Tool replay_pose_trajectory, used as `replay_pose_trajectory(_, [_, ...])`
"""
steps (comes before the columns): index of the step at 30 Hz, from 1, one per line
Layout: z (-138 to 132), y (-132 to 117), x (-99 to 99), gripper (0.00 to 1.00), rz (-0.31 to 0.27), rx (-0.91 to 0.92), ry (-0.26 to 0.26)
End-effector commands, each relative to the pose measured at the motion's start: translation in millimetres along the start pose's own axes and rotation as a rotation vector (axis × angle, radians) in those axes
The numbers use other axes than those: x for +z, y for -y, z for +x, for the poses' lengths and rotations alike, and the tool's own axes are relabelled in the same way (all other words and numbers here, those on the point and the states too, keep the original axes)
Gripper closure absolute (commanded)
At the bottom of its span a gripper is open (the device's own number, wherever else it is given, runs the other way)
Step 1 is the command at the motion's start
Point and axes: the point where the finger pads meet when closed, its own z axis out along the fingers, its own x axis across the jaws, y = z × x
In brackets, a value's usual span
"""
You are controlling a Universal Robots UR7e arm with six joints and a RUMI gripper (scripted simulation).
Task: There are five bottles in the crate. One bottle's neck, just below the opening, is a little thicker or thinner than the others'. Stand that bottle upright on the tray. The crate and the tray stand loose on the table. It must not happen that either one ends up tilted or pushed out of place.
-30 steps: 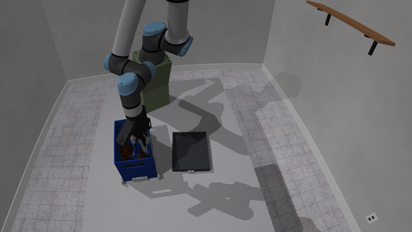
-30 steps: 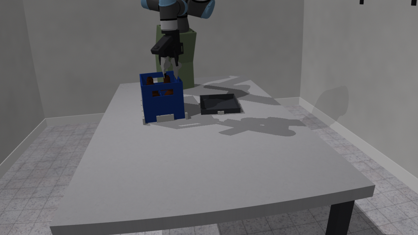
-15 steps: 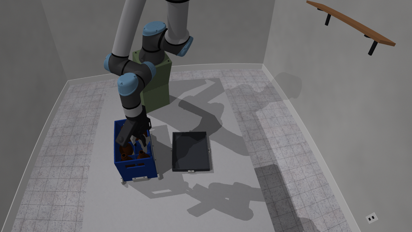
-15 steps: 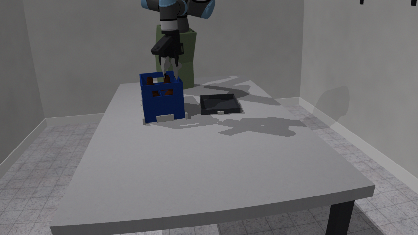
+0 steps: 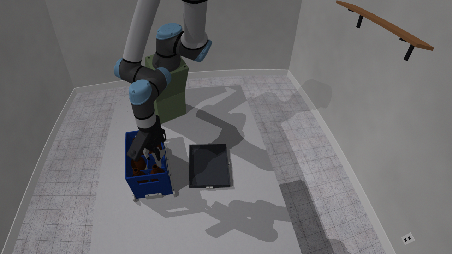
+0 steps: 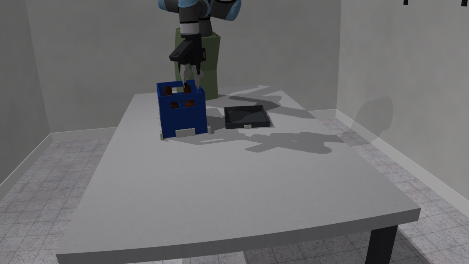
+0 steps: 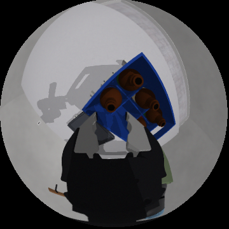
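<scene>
Directly below the two-jaw black-and-grey gripper [image 6: 191,81]: deep blue plastic crate [image 6: 181,114] with divided cells, standing on the pale grey worktop [image 6: 229,183]. Holds brown glass bottles, all upright in their cells; four counted in the wrist view, fifth presumably hidden behind the gripper body.

Gripper state: partly spread, nothing between the grey fingers. Tips at about the level of the crate's top rim, straddling or just beside the neck of the brown bottle nearest the gripper [image 7: 111,100]; contact not resolvable.

Off to the gripper's side, near the crate but apart from it: shallow dark rectangular tray [image 5: 189,167], no bottle in it.

Progress, judged:
- Nothing delivered yet. No bottle lifted, none on the tray.
- Looks like the approach or neck-gauging stage over one cell.
- Odd-necked bottle not identifiable; neck widths look alike at this resolution. Sits somewhere in the crate below the gripper.

Left to do:
- Settle which neck differs.
- Close on that neck, draw straight up clear of the dividers.
- Carry sideways to the tray, set down upright, release.

Caution: crate and tray loose, so any sideways drag could shift them.
</scene>
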Motion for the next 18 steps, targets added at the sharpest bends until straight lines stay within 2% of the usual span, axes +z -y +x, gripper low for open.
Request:
replay_pose_trajectory(1, [-0.2, 0.4, -0.4, 0.62, 0.001, 0.000, 0.000])
replay_pose_trajectory(18, [-0.3, 3.4, -0.4, 0.62, 0.001, 0.000, 0.000])
